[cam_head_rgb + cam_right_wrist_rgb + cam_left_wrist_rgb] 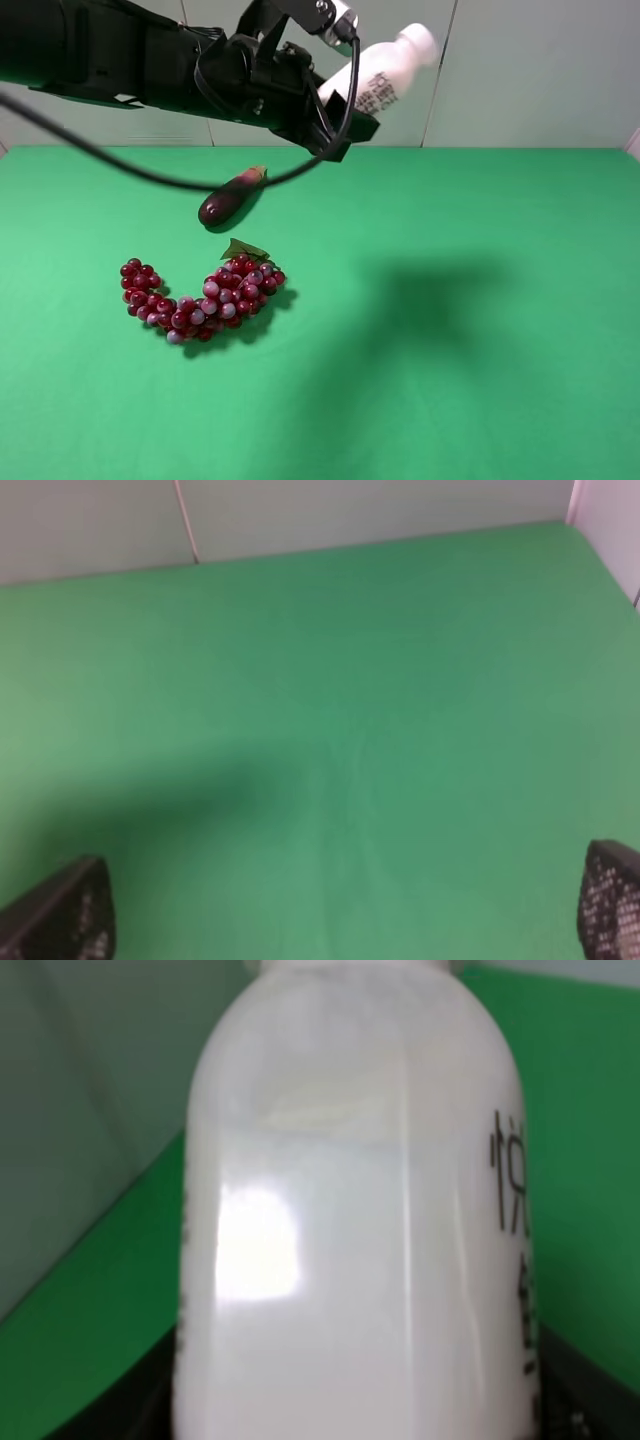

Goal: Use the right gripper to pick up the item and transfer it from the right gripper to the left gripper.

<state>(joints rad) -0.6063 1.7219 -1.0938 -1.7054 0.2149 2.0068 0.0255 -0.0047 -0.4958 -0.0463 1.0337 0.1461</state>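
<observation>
Left gripper (348, 128) is clamped on the smooth white plastic bottle (385, 72), which is tilted in the air above the back edge of the green cloth desk (480, 380), rounded cap end up. Right gripper (335, 910) is spread wide and holds nothing; its pads (70, 920) are black and textured. A glossy oblong eggplant (228, 198) and a knobbly red grape bunch (200, 295) lie on the desk, near each other.

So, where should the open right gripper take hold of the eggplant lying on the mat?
Probably the middle of the eggplant, coming straight down from above. It lies flat on the green mat, long axis diagonal with the stem end farther back, so the jaws should close across its narrow width. The rounded ends would likely slip.
</observation>
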